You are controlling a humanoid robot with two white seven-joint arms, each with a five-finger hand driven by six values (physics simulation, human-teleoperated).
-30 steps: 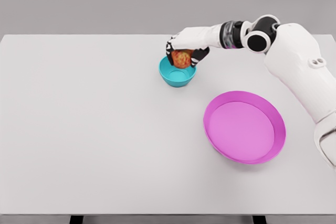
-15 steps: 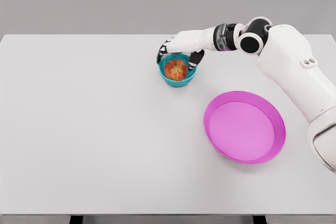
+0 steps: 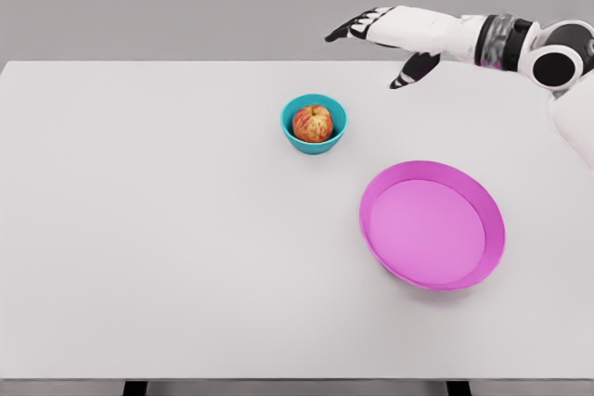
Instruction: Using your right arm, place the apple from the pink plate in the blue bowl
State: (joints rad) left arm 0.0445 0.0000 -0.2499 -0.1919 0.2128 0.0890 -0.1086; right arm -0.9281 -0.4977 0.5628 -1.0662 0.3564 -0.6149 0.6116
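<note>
1. Red-yellow apple point(image 3: 314, 123) resting inside the blue bowl point(image 3: 290, 130), toward the far middle of the white table point(image 3: 167, 229).
2. Right hand point(image 3: 394, 34) raised above the table's far edge, fingers spread, holding nothing, well apart from the bowl.
3. Pink plate point(image 3: 497, 229) near the bowl, bare.

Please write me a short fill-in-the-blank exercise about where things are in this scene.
1. The apple sits inside the blue ____.
2. The pink plate holds ____.
3. The right robot hand, fingers spread, grips ____.
4. On the white table, the plate lies to the picture's ____ of the bowl.

Missing words: bowl; nothing; nothing; right
</note>
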